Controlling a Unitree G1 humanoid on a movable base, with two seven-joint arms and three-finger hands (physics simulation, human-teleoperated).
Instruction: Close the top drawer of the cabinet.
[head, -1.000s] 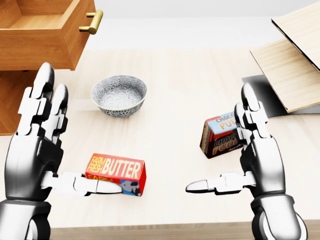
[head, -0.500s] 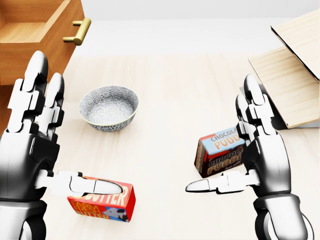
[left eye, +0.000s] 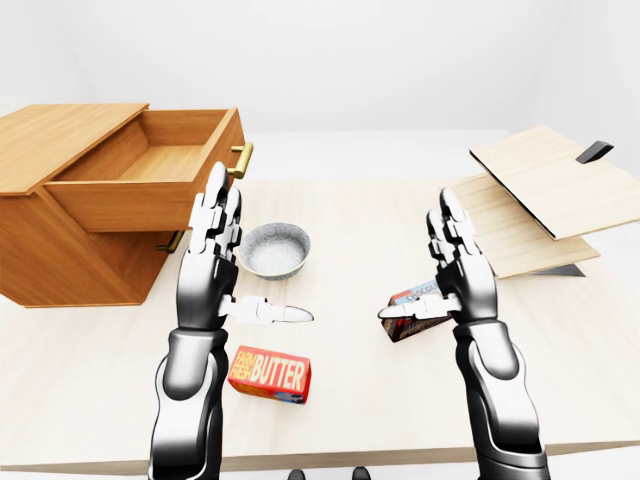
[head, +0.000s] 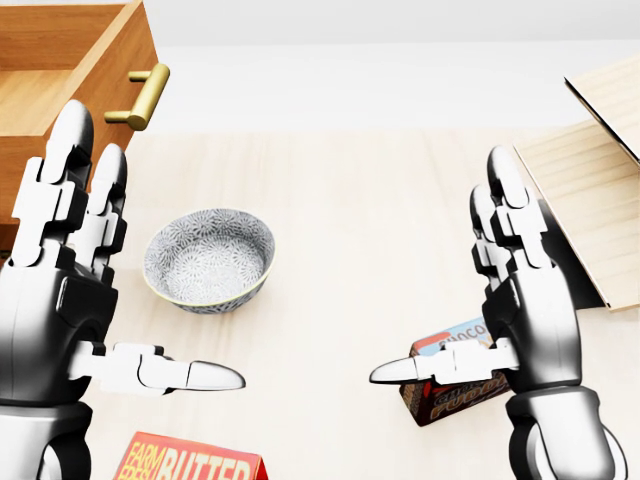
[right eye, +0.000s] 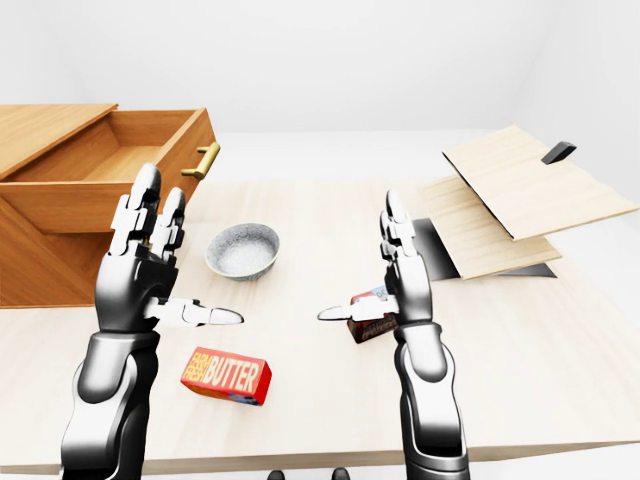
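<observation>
A: Pale wood, the table, largest thing here. Everything else I place from the cabinet.

B: And the cabinet itself?

A: Orange-brown wood, standing on the table at the left of the left-eye view. Its top drawer is pulled well out toward the table's middle, inside bare as far as I can see, brass handle on its face. Task not started, by my reading: drawer fully open, nothing touching it.

B: What else, going down in size?

A: Light wooden boards, stacked and tilted, far across the table from the cabinet. Then the arms. Left hand is raised just beside the drawer's face, below the handle in the view, fingers straight up, thumb out sideways, holding nothing. Right hand is well apart from the cabinet, same splayed pose, also empty.

B: Smaller things?

A: Patterned bowl near the cabinet's open end. Red butter box farther out, below the bowl in the view. A pudding box farther still, partly hidden by the right hand.

B: What remains?

A: All of it, I judge. The left hand is nearer; a palm on the drawer face and a push into the cabinet would seem enough.
</observation>
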